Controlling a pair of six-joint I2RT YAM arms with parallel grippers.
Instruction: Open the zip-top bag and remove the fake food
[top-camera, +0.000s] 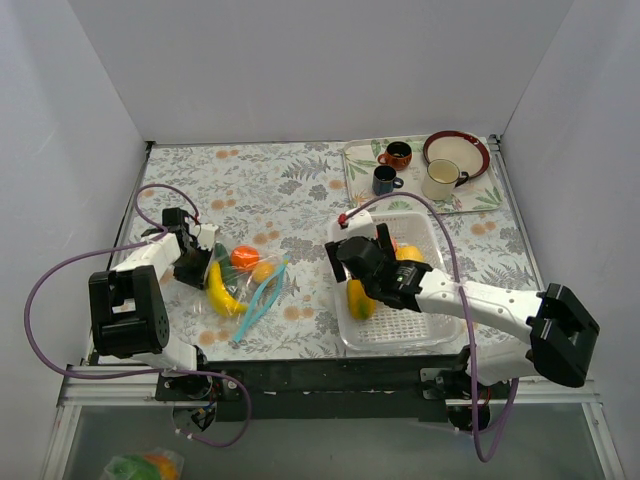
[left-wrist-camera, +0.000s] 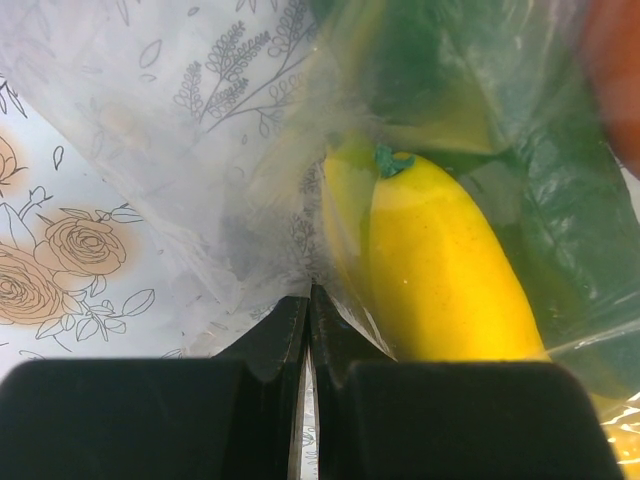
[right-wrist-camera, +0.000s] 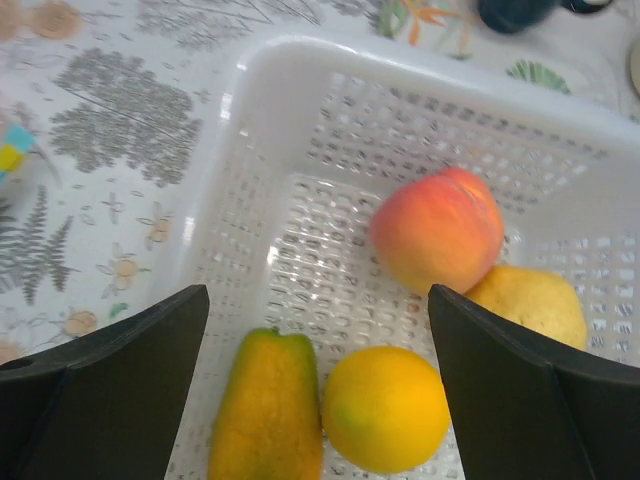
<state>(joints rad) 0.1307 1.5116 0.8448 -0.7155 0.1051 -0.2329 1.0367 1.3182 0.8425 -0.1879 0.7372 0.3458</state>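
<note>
Left tool (left-wrist-camera: 308, 296) tight on zip-top bag (left-wrist-camera: 190, 150); right tool (right-wrist-camera: 318, 300) wide, empty, above basket (right-wrist-camera: 300, 52).

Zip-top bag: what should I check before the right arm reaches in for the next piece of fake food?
1. Left gripper shut on the zip-top bag plastic: ok.
2. Right gripper open with nothing between its fingers, over the white basket: ok.
3. Removed pieces lying inside the basket, namely peach, lemon, round orange-yellow fruit and mango-like piece: ok.
4. Bag mouth wide enough to enter: cannot tell. The blue zip strip looks parted from above.
5. Bag emptied: not ok. The banana, orange fruit and a green piece are inside.
</note>
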